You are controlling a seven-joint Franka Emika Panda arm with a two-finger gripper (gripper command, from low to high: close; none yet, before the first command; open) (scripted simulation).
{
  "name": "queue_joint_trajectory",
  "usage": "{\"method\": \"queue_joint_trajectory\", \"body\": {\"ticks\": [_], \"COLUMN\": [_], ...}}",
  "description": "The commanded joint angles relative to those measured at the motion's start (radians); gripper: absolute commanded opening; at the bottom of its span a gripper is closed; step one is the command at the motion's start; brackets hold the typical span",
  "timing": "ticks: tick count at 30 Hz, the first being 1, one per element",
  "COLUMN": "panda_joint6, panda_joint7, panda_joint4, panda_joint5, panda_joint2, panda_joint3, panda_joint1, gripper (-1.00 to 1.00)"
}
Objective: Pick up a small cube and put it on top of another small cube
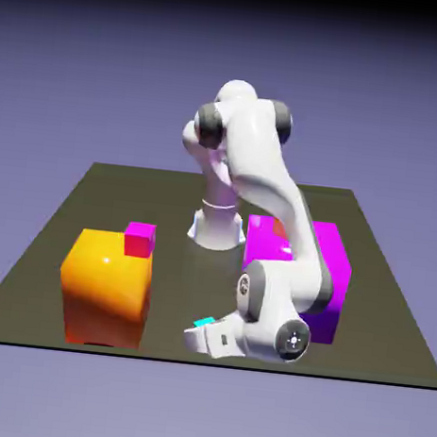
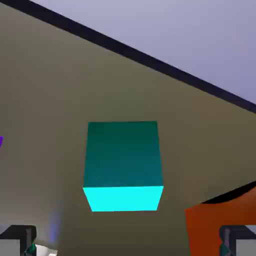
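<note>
We hold our hand low over the desk with its fingers spread wide and empty, because the teal small cube rests on the desk just ahead, centred between them for a grasp.

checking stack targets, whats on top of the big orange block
A small magenta-red cube sits on the top face of the big glossy orange block, at its far corner toward the exterior view's right. The rest of the top is bare. The patch beneath the cube is covered.
</note>
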Motion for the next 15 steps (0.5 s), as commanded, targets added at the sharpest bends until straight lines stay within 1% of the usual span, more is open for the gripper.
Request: {"method": "queue_joint_trajectory", "body": {"ticks": [1, 2, 8, 9, 10, 15], "panda_joint6": [-0.004, -0.004, 0.154, 0.154, 0.154, 0.008], "panda_joint7": [0.0, 0.0, 0.037, 0.037, 0.037, 0.003], "panda_joint4": [0.003, 0.003, -0.193, -0.193, -0.193, -0.012], "panda_joint5": [-0.001, -0.001, -0.015, -0.015, -0.015, -0.002], "panda_joint2": [0.004, 0.004, -0.029, -0.029, -0.029, 0.001], "panda_joint3": [0.0, 0.0, -0.004, -0.004, -0.004, 0.0], "panda_joint1": [0.0, 0.0, -0.039, -0.039, -0.039, -0.003], "gripper": [0.0, 0.0, 0.0, -1.0, -1.0, -1.0]}}
